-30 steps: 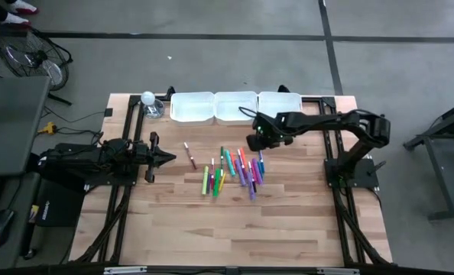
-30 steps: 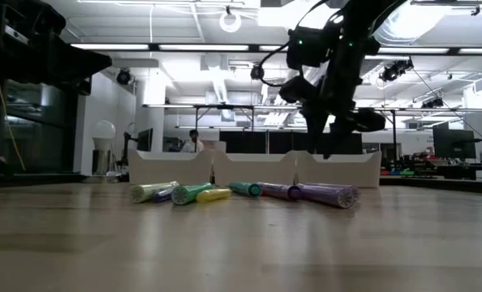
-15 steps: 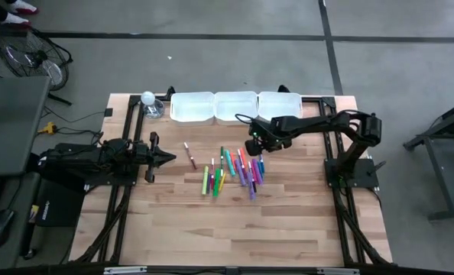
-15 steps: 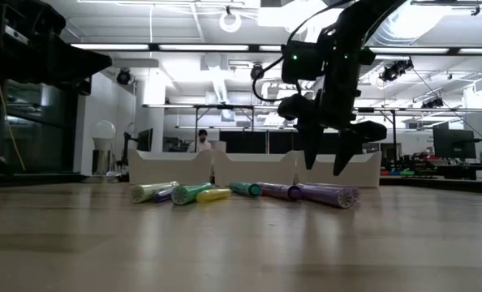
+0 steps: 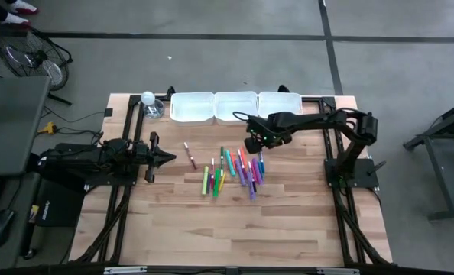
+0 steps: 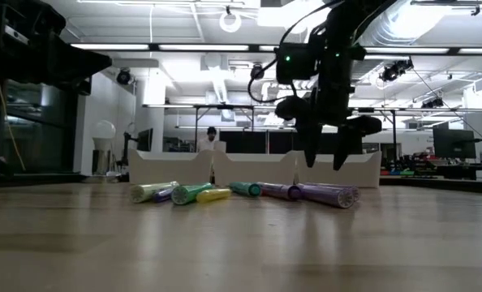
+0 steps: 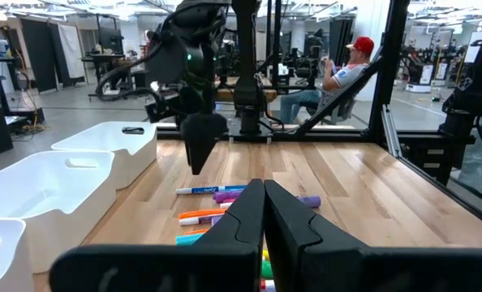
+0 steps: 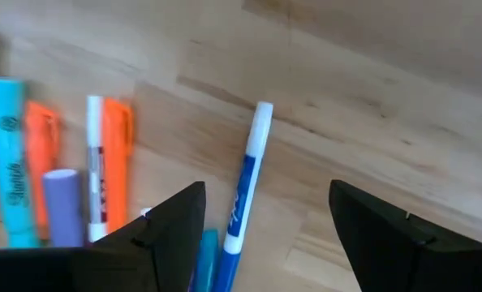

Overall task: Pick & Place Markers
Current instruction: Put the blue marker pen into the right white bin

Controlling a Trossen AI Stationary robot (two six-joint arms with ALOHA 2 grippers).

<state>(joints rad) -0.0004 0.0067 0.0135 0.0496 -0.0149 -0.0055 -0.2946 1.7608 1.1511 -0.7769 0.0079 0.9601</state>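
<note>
Lying loose on the wooden table (image 5: 288, 221), the markers (image 5: 233, 169) form a scattered cluster at mid-table. Just past them the right gripper (image 6: 325, 162) hangs above the cluster's far right edge, fingers spread wide and holding nothing, a blue marker (image 8: 245, 178) directly beneath. Beyond stand three white trays (image 5: 235, 106). At the left side, the left gripper (image 5: 164, 158) rests pinched together.

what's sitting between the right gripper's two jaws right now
A blue marker with a white cap lies on the bare wooden table in the gap between the open jaws of the right gripper, untouched. The right wrist view shows it.
</note>
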